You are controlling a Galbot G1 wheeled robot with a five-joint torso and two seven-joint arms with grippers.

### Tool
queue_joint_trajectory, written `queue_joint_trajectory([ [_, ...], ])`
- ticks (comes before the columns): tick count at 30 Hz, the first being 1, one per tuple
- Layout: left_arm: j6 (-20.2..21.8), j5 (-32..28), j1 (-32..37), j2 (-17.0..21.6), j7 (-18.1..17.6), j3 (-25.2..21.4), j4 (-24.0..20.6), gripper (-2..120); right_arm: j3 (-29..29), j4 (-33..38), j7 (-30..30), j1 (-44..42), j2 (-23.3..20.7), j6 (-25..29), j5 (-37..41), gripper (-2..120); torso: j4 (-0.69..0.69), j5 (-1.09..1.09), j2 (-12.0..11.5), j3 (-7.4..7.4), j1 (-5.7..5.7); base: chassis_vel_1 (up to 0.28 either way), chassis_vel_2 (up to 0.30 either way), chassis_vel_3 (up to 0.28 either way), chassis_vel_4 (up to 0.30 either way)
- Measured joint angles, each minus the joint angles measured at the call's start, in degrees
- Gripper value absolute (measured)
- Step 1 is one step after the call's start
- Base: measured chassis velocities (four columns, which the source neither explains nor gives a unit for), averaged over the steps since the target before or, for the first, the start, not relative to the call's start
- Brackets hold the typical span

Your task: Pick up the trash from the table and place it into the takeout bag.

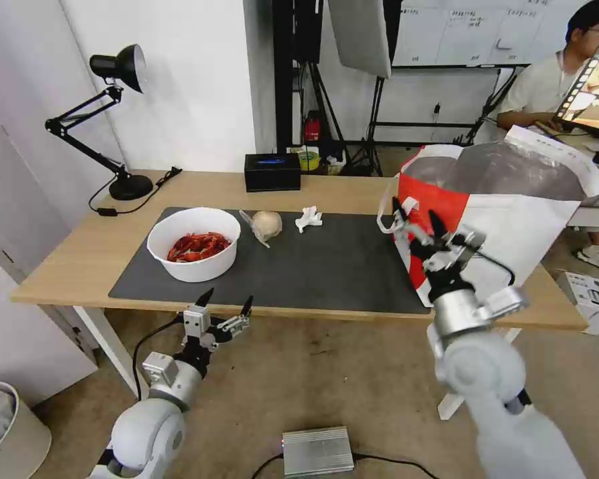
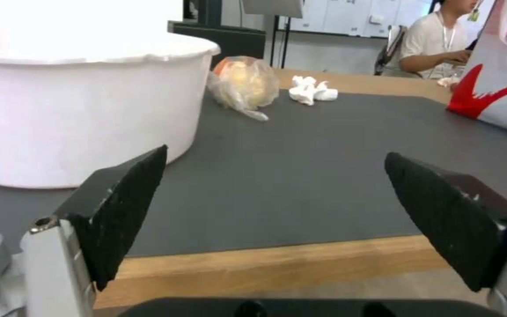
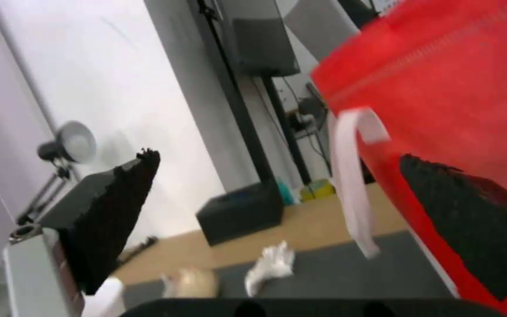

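Step looks like pre-grasp, nothing held yet. Left gripper [image 1: 227,301] hangs just off the table [image 1: 66,259] front edge, fingers wide, w/ the bowl [image 1: 194,243] of red shells nearest. Wrapped lump [image 1: 267,225] and tissue [image 1: 309,218] lie farther back on the mat [image 1: 339,266]. Right gripper [image 1: 417,230] is up by the takeout bag [image 1: 512,219] strap side, fingers wide, empty. You'd prob need left to clear the edge, then go for the bowl rim. Mat centre is open room; bag wall crowds the right.

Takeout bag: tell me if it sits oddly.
No. The takeout bag stands upright, its base on the table top at the mat's right end. The right gripper, open, is at its strap.
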Motion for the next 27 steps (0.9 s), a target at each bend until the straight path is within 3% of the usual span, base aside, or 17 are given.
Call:
queue_joint_trajectory([
  [16, -1.33, 0.06, 1.7, -0.16, 1.3, -3.44, -0.31, 100, 1.28, -4.06, -2.61, -7.24, 3.1, 8.09, -13.41, 100, 0.0, 0.0, 0.0, 0.0, 0.01, 0.0, 0.0, 0.0, 0.0],
  [27, -1.65, 0.06, 1.97, -1.07, 2.08, -4.45, -0.64, 100, 1.33, -5.49, -3.63, -12.62, 4.99, 11.39, -16.66, 100, 0.0, 0.01, 0.0, 0.0, 0.01, 0.0, 0.0, 0.0, 0.0],
])
